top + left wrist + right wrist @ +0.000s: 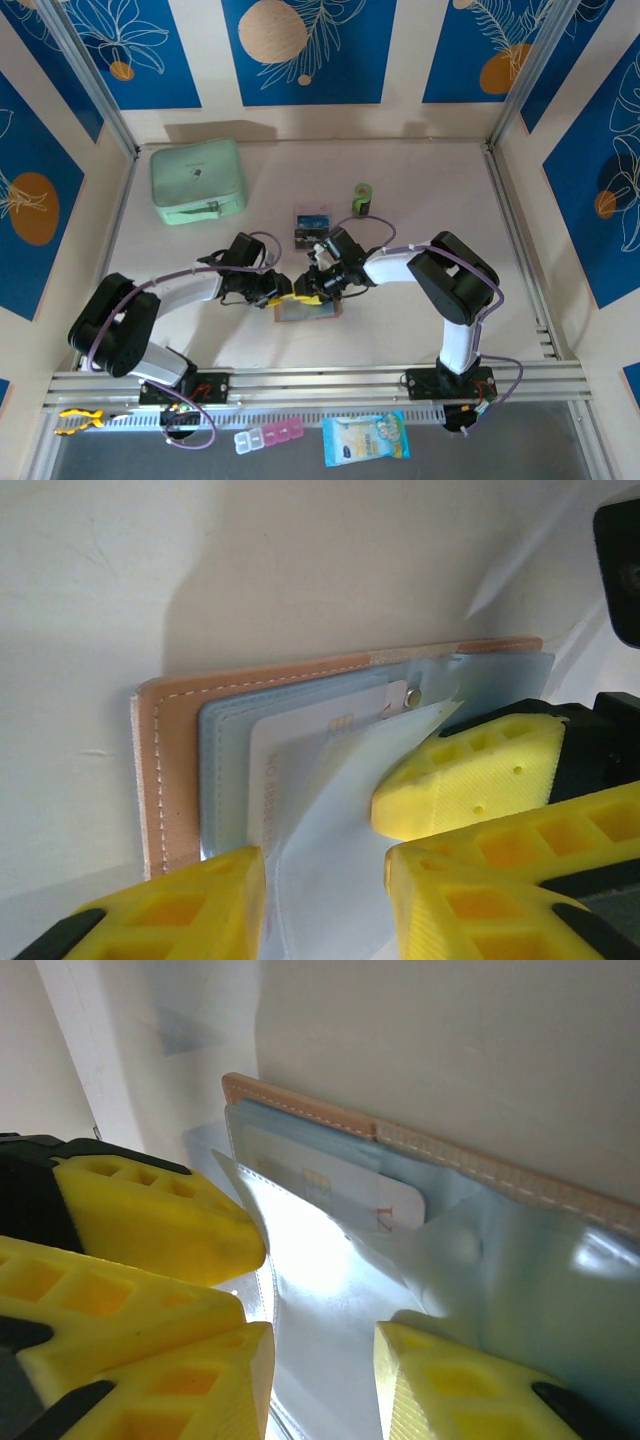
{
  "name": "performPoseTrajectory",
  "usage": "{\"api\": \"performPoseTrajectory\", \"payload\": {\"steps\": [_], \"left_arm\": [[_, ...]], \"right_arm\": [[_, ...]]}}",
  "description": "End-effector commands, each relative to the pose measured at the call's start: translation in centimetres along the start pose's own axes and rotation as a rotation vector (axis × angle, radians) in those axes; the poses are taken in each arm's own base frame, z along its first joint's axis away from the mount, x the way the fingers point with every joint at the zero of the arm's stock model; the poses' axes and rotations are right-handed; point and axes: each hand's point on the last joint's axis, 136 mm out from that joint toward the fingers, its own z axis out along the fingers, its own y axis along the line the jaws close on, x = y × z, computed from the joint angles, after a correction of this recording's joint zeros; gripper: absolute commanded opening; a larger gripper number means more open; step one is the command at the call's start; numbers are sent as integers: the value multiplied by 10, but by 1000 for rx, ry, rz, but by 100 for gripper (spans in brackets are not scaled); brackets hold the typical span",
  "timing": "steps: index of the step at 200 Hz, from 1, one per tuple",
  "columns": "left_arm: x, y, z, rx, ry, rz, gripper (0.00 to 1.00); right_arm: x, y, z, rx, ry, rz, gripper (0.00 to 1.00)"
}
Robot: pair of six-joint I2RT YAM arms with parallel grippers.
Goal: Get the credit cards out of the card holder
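The tan card holder lies open on the table between both grippers. Its stitched edge frames grey transparent pockets. A pale card with a chip sits inside a pocket. Two dark credit cards lie on the table behind the holder. My left gripper is open over the pockets, and a loose clear sleeve runs between its jaws unpinched. My right gripper is also open astride the same sleeve. One of its fingers rests against the sleeve.
A mint-green zip case stands at the back left. A green cylinder stands behind the right arm. A pill box and a blue packet lie beyond the front rail.
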Motion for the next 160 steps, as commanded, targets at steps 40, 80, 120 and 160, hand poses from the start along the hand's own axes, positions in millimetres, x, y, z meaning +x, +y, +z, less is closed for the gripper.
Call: {"api": "performPoseTrajectory", "payload": {"steps": [40, 80, 120, 160], "left_arm": [[9, 14, 15, -45, 39, -10, 34], [7, 7, 14, -19, 31, -10, 29], [3, -9, 5, 21, 15, 10, 25], [4, -30, -4, 42, 18, 53, 27]], "right_arm": [[13, -22, 2, 26, 31, 98, 30], [13, -19, 0, 20, 28, 95, 28], [10, -8, -8, 6, 6, 69, 29], [7, 6, -32, 38, -57, 28, 32]]}}
